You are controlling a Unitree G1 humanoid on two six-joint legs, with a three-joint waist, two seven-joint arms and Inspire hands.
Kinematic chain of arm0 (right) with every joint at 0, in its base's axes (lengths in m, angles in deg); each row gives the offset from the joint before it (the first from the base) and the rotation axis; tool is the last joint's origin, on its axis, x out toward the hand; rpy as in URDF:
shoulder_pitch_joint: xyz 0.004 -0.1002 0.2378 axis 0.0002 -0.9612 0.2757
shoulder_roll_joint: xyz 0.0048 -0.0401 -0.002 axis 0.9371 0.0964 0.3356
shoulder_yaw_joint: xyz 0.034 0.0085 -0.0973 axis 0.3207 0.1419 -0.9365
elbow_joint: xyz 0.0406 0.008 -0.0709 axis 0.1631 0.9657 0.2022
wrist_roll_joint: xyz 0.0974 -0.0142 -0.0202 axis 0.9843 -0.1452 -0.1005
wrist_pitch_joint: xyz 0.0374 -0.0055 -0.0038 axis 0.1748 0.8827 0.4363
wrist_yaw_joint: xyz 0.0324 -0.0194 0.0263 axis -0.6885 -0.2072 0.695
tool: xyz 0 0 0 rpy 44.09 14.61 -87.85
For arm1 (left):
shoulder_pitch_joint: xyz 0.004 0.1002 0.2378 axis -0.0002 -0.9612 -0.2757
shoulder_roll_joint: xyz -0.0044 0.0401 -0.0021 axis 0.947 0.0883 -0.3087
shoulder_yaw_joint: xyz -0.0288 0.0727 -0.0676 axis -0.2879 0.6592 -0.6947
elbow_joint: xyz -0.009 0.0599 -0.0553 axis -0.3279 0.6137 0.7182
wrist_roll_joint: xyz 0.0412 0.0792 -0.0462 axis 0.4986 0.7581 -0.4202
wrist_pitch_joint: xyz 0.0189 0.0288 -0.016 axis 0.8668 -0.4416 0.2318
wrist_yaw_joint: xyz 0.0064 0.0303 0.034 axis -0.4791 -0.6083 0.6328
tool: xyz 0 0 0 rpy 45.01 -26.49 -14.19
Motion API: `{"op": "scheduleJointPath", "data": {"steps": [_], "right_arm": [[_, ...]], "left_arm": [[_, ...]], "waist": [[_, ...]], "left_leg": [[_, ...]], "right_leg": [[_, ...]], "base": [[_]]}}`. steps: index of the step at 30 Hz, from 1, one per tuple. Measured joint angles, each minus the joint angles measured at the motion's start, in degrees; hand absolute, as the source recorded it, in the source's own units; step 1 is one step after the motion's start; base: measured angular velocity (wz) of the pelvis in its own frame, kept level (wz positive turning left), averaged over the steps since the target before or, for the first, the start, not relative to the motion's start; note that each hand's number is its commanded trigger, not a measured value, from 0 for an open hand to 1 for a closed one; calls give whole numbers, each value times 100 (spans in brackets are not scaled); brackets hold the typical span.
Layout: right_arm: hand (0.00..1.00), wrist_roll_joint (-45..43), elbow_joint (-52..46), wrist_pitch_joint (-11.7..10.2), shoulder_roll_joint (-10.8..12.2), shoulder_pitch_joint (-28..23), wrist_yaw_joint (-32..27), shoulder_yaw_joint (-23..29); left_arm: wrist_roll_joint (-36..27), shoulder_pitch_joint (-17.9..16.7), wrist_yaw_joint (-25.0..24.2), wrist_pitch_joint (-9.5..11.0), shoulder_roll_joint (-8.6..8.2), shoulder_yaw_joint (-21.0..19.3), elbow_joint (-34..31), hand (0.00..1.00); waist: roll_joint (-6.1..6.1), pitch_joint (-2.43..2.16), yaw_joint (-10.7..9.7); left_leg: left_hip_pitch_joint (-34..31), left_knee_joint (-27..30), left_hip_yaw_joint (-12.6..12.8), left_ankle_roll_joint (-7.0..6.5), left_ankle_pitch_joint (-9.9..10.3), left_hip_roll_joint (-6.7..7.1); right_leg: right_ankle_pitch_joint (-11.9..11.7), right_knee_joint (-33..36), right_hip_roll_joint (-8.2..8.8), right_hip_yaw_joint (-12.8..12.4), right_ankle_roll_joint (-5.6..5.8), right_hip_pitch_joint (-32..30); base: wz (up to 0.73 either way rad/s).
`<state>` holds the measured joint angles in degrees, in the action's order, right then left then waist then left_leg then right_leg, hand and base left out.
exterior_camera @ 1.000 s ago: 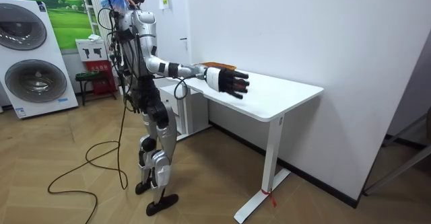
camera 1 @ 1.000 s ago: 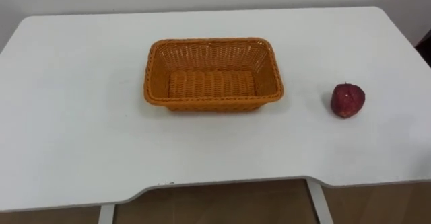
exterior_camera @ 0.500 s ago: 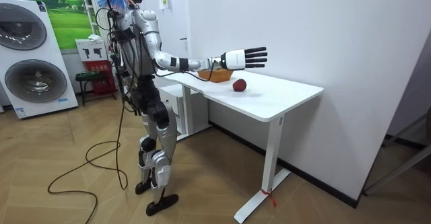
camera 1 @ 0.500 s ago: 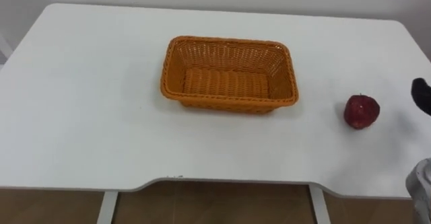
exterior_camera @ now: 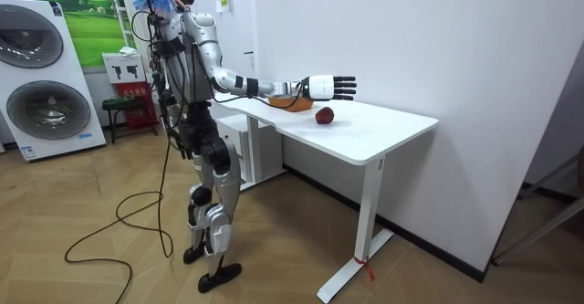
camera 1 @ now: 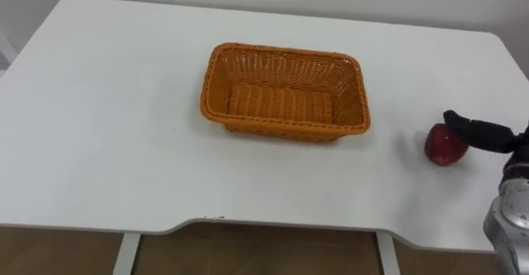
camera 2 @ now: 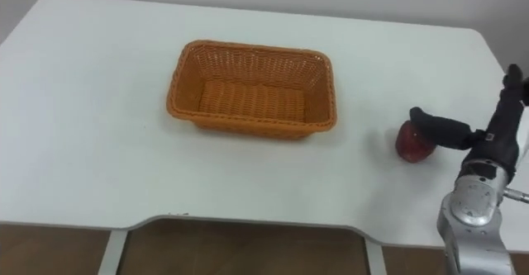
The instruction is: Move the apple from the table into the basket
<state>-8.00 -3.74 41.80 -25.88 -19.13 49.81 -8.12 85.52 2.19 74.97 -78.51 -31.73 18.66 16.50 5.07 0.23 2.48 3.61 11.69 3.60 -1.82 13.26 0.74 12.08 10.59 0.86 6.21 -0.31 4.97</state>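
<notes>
Lower than half a second ago, the right hand (camera 1: 479, 132) reaches the small dark-red apple (camera 1: 440, 148), fingers straight, clasping nothing; the apple rests on the white table (camera 1: 107, 143), right of the orange woven rectangular basket (camera 1: 285, 54); reaching appears under way; next, fingers must close round it.

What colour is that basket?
The basket is orange, woven all over; the left eye view shows it best.

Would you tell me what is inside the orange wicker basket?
Nothing: the basket shows its bare woven floor. The apple sits on the table to its right, partly covered by the right hand.
</notes>
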Motion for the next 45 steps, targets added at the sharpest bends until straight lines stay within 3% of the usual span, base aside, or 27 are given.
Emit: {"op": "scheduleJointPath", "data": {"steps": [7,10,13,15,26,27,28,32,39,45], "right_arm": [[0,-17,497,257,1,-2,246,-2],[0,-11,675,288,-2,-1,375,-7],[0,-13,957,304,-1,-3,489,-35],[0,-23,971,339,0,-6,547,-73],[0,-495,1173,337,1,-14,705,-102],[75,-553,1216,335,2,-14,713,-102],[98,-643,1234,333,1,-13,714,-102],[100,-960,1525,242,0,-4,798,-177],[100,-2212,1854,92,-4,78,757,-216],[100,-2691,1877,-14,3,51,662,-222]], "left_arm": [[4,-35,13,-157,-4,-3,-4,0],[34,-56,13,-166,-5,-3,-15,0],[30,-55,12,-166,-5,0,-14,0],[32,-57,11,-169,-6,-2,3,0],[31,-53,26,-194,-6,-10,48,0],[30,-54,25,-198,-6,-9,56,0],[30,-54,25,-201,-5,-9,57,0],[31,-46,1,-221,1,-7,82,0],[132,-2,1,-236,3,-3,83,0],[131,5,9,-234,3,-3,83,0]], "waist": [[-93,-63,82],[-105,-55,94],[-68,-17,94],[-60,42,96],[-46,25,77],[-55,15,75],[-56,6,72],[-32,-61,77],[41,-49,112],[34,-46,109]], "left_leg": [[12,14,-2,0,0,1],[20,31,-33,4,-4,1],[5,84,-64,4,-4,2],[-7,103,-68,4,-3,4],[-2,154,-128,6,-2,6],[5,162,-137,6,-2,8],[5,162,-138,6,-2,8],[19,161,-142,6,-2,8],[6,179,-228,10,2,7],[12,180,-235,11,2,7]], "right_leg": [[-1,12,4,-4,-2,16],[-2,17,3,20,-3,40],[-2,20,6,45,-3,62],[-4,27,6,44,-7,61],[-5,8,16,178,-8,142],[-5,6,17,183,-9,157],[-5,5,17,185,-9,158],[-8,4,17,186,-14,196],[-19,-4,7,232,-26,208],[-20,-3,5,234,-27,243]], "base": [[0],[5],[5],[0],[5],[0],[0],[0],[3],[0]]}}
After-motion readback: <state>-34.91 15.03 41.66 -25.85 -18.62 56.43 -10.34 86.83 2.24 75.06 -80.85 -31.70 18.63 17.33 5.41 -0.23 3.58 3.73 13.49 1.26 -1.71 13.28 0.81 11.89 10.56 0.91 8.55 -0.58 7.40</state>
